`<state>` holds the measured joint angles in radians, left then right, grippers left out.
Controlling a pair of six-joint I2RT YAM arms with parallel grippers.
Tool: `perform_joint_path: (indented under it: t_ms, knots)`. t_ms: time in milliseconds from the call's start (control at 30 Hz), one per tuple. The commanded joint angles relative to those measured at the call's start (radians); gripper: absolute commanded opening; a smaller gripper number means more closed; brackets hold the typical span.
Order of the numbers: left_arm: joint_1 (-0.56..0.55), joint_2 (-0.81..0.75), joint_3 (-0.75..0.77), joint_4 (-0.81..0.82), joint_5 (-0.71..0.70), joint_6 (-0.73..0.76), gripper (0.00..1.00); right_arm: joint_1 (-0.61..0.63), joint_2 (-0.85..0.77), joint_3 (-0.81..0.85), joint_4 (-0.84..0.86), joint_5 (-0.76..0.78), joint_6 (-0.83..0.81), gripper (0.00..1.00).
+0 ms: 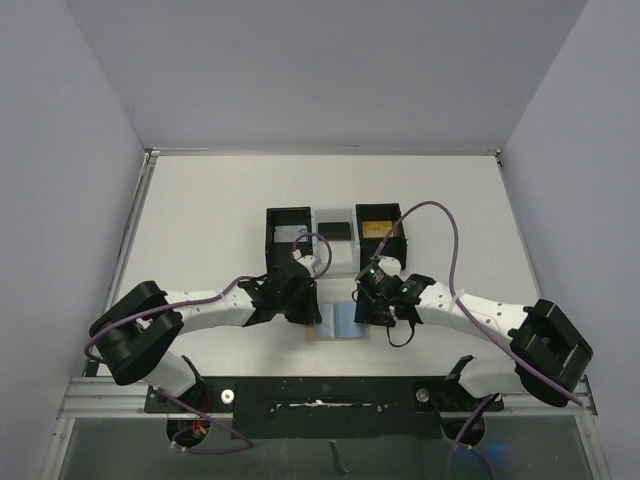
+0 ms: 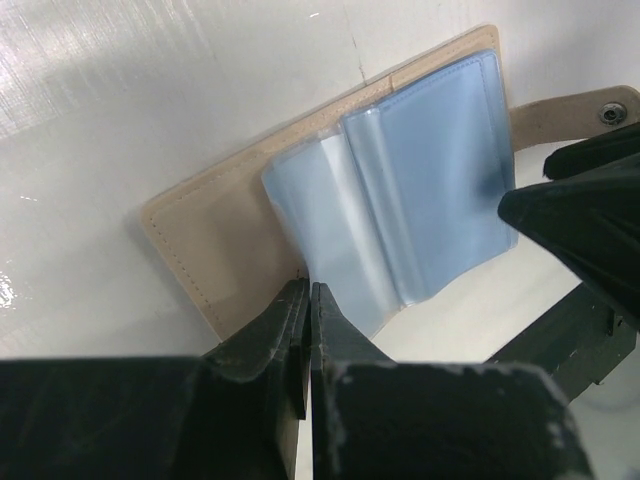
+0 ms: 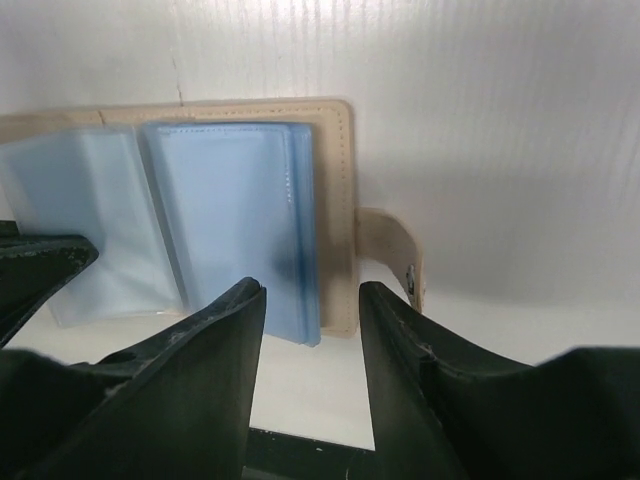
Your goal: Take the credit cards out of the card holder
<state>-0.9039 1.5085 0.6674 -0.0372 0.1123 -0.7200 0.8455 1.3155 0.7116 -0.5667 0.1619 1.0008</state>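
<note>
Two-panel card holder (image 2: 420, 180): L gripper (image 2: 308, 290) closed, maybe pinching it; R gripper (image 3: 312, 295) parted.

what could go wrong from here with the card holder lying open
The right gripper is open over the edge of the blue-grey sleeves; closing may pinch sleeve and cover, not a card. The left gripper is shut at the left part of the card holder; if it isn't pinning it, the holder may slide.

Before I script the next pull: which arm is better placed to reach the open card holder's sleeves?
Right, probably: the right gripper is open and facing the card holder; the left gripper is shut.
</note>
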Motion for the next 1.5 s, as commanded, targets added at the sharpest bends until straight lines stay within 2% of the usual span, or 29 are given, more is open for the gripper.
perform_joint_path:
  t_ms: [0, 367, 500, 667, 733, 767, 833, 900, 1000, 1067, 1167, 1267, 1367, 1467]
  knots:
    - [-0.004, -0.015, 0.041, -0.004, 0.004, 0.019, 0.00, -0.001, -0.002, -0.028, 0.122, -0.079, -0.010, 0.43]
    - [-0.003, 0.003, 0.041, -0.003, 0.019, 0.017, 0.00, 0.000, 0.050, -0.001, 0.157, -0.093, -0.026, 0.32]
    - [-0.005, 0.010, 0.049, -0.003, 0.025, 0.019, 0.00, 0.007, 0.068, 0.037, 0.151, -0.101, -0.071, 0.20]
    - [-0.004, -0.010, 0.059, -0.026, -0.005, 0.022, 0.00, 0.052, 0.068, 0.118, 0.070, -0.027, -0.095, 0.15]
    - [-0.005, -0.029, 0.063, -0.048, -0.030, 0.020, 0.00, 0.053, 0.058, 0.151, 0.015, 0.013, -0.103, 0.21]
    - [-0.003, -0.042, 0.063, -0.058, -0.046, 0.018, 0.05, 0.052, 0.048, 0.171, -0.017, 0.041, -0.108, 0.25]
    - [-0.004, -0.069, 0.068, -0.087, -0.076, 0.015, 0.17, 0.047, 0.026, 0.214, -0.085, 0.108, -0.122, 0.35]
    - [-0.001, -0.105, 0.080, -0.147, -0.124, 0.011, 0.31, 0.024, -0.004, 0.256, -0.140, 0.163, -0.152, 0.52]
    - [0.008, -0.204, 0.106, -0.227, -0.235, 0.003, 0.56, -0.058, -0.074, 0.283, -0.166, 0.209, -0.210, 0.70]
    - [0.051, -0.281, 0.112, -0.268, -0.270, 0.011, 0.68, -0.141, -0.133, 0.287, -0.136, 0.207, -0.273, 0.79]
    - [0.178, -0.391, 0.133, -0.333, -0.267, 0.060, 0.71, -0.291, -0.224, 0.290, -0.061, 0.198, -0.382, 0.87]
    - [0.368, -0.479, 0.187, -0.429, -0.266, 0.129, 0.71, -0.403, -0.299, 0.287, 0.038, 0.227, -0.495, 0.92]
    - [0.537, -0.553, 0.286, -0.521, -0.341, 0.148, 0.72, -0.441, -0.357, 0.319, 0.101, 0.284, -0.608, 0.95]
    - [0.580, -0.608, 0.392, -0.572, -0.505, 0.155, 0.72, -0.441, -0.393, 0.358, 0.134, 0.316, -0.689, 0.98]
